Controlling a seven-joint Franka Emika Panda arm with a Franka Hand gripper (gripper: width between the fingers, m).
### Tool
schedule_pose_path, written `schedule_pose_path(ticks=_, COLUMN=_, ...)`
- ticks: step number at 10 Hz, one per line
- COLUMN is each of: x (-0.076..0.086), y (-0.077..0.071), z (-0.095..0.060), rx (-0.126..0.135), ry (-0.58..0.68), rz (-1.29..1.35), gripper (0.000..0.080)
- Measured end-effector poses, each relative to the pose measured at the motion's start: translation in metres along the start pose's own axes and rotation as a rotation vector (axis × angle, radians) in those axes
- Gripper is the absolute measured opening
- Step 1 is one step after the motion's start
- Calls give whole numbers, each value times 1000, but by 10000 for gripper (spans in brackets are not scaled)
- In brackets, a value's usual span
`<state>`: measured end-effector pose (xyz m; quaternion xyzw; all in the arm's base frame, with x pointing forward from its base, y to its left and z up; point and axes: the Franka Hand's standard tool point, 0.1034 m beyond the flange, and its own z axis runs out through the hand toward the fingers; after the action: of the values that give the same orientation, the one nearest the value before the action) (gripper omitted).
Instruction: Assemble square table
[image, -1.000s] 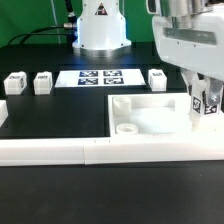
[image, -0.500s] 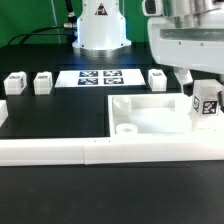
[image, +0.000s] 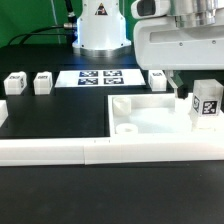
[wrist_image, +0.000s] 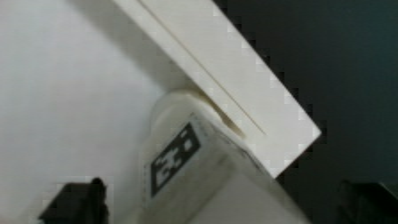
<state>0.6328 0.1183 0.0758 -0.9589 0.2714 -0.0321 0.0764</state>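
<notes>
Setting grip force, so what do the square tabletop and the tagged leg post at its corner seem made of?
Square tabletop: probably rigid plastic, matte white; its raised rim and round corner holes look moulded in one piece. Leg post: seemingly the same smooth white plastic; its black-and-white tag looks like a printed sticker, lying flat on one face.

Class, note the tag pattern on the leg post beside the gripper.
The leg post's tag: black-and-white blocky squares; best in exterior view.
</notes>
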Motion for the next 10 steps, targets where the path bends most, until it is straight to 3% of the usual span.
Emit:
schedule_pose_path(ticks=2, x=3, y=-2, z=-2, rx=-21, ry=16, rz=-314, gripper=649)
schedule_pose_path(ticks=3, x=2, y=-2, z=-2, rx=-20, ry=15, rz=-307, gripper=649)
schedule_pose_path(ticks=5, x=2, y=-2, z=-2, rx=-20, ry=15, rz=-290, gripper=380)
schedule_pose_path(ticks=6, x=4, y=1, z=-2, rx=-24, ry=16, rz=-254, gripper=301)
schedule_pose_path(ticks=10, x=5, y=6, z=0, rx=-24, ry=26, rz=230, gripper=300)
